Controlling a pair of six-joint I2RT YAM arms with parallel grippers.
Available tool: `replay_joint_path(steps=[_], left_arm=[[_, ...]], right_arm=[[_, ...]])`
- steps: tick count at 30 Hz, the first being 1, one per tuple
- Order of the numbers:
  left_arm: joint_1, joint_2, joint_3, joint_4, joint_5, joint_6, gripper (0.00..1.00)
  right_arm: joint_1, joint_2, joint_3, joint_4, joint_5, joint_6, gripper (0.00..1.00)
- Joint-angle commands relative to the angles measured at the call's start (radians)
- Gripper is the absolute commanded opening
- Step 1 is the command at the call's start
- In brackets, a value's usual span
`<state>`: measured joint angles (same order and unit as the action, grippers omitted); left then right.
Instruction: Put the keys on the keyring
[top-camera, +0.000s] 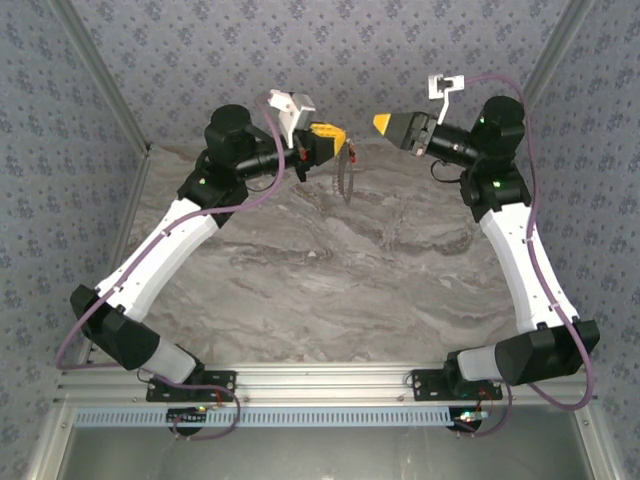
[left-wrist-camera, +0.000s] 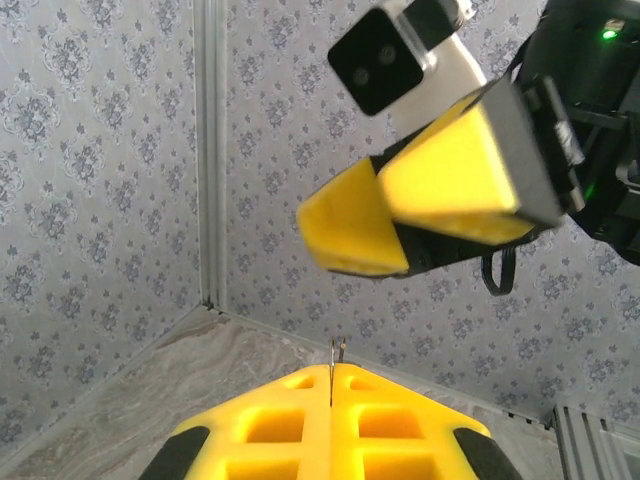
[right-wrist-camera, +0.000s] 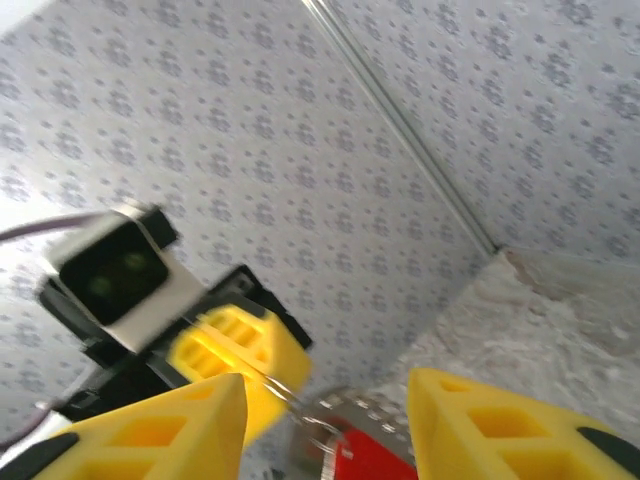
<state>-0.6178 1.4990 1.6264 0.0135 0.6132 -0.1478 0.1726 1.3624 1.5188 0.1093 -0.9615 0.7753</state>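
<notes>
The left end effector (left-wrist-camera: 332, 372) is clamped on the keyring (top-camera: 345, 180), held above the surface's (top-camera: 330, 290) far edge. The right end effector (right-wrist-camera: 328, 384) stands open. The red key (right-wrist-camera: 372, 462) adjoins the keyring; threading appears unfinished.

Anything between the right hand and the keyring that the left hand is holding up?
Nothing visible. The right hand, open, faces the keyring, which hangs from the shut left hand, with a bare gap between them. The red key shows right by the ring.
</notes>
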Motion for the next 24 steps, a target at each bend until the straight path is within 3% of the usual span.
replay_joint_path(steps=[1, 13, 24], left_arm=[[-0.003, 0.010, 0.033, 0.091, 0.027, -0.039, 0.00], [0.013, 0.054, 0.065, 0.170, 0.073, -0.156, 0.00], [0.023, 0.057, 0.073, 0.178, 0.074, -0.170, 0.00]], right_arm=[[0.007, 0.028, 0.006, 0.195, -0.002, 0.120, 0.52], [0.042, 0.063, -0.049, 0.310, -0.040, 0.177, 0.55], [0.070, 0.066, -0.101, 0.326, -0.054, 0.188, 0.52]])
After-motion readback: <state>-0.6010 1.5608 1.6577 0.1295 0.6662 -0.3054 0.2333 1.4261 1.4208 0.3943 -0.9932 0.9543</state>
